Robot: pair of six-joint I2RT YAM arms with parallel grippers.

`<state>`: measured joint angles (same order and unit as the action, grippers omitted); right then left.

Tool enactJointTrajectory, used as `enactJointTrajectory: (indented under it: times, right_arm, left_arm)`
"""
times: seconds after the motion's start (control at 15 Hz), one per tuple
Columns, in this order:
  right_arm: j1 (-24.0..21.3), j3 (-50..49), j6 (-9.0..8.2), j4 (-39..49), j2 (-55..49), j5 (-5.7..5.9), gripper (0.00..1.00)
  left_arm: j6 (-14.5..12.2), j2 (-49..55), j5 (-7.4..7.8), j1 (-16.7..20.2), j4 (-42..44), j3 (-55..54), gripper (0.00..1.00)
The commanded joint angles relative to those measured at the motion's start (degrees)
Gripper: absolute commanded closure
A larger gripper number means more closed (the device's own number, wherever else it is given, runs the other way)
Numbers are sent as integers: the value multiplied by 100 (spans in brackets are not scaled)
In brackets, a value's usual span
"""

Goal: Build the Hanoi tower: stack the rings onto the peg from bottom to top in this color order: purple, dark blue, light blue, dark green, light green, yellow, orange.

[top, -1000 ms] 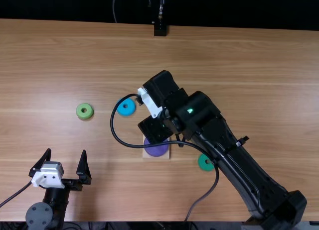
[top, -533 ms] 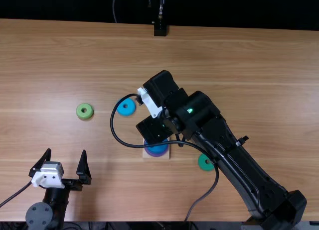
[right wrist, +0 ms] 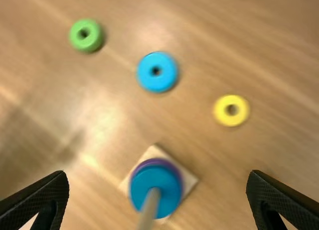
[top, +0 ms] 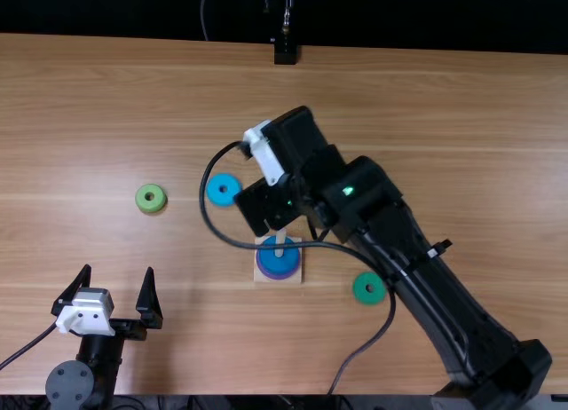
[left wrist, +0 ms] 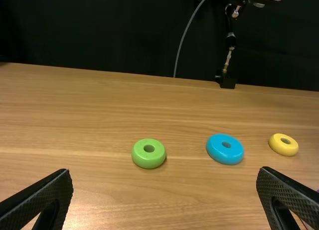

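The right gripper (top: 268, 206) is positioned above the table (top: 461, 144), near the peg (top: 280, 242). Its fingers (right wrist: 35, 202) are set wide apart with an empty gap. In the right wrist view, the peg extends toward that gap, touching neither finger. The left gripper (top: 118, 270) is likewise spread wide and empty, off to the left.

Stack status: the purple ring (top: 279, 277) sits on the square base (top: 295, 273); the dark blue ring (top: 278, 262) rests on it. The peg passes up through the dark blue ring.

Loose rings, flat on the table: light blue (top: 223, 190) lies between light green (top: 151, 198) and yellow (right wrist: 232, 110); dark green (top: 369, 287) lies to the right of the base, near the right forearm.
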<state>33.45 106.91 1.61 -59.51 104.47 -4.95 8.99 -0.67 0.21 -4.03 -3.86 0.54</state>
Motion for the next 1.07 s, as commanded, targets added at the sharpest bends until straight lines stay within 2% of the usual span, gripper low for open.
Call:
enactJointTrajectory:
  times: [0.0,0.07,0.13,0.2,0.47,0.6,0.67,0.8,1.0]
  right_arm:
    - [-480,-153,-13,49,-840,52,0]
    - [-700,-593,-2,217,-1288,105,0]
    - [-911,-1138,-2,755,-1904,305,0]
    - [-1166,-2017,8,1610,-2651,400,0]
    - [-2501,-5936,29,6018,-5533,411,0]
    - [-2994,-7782,50,7421,-6948,400,0]
    - [-3082,-8626,61,7864,-7739,390,0]
    - [-3205,-9619,61,8012,-8952,411,0]
    - [-3363,-10542,71,8012,-9814,421,0]
  left_arm:
    - [-56,67,-10,43,-300,-54,0]
    - [-56,67,-10,52,-310,-54,0]
    - [-56,67,-10,43,-300,-54,0]
    - [-56,67,-10,43,-300,-54,0]
    - [-56,67,-10,43,-310,-54,0]
    - [-56,67,-10,43,-310,-54,0]
    - [-56,67,-10,43,-300,-54,0]
    - [-56,67,-10,43,-310,-54,0]
    - [-56,67,-10,43,-300,-54,0]
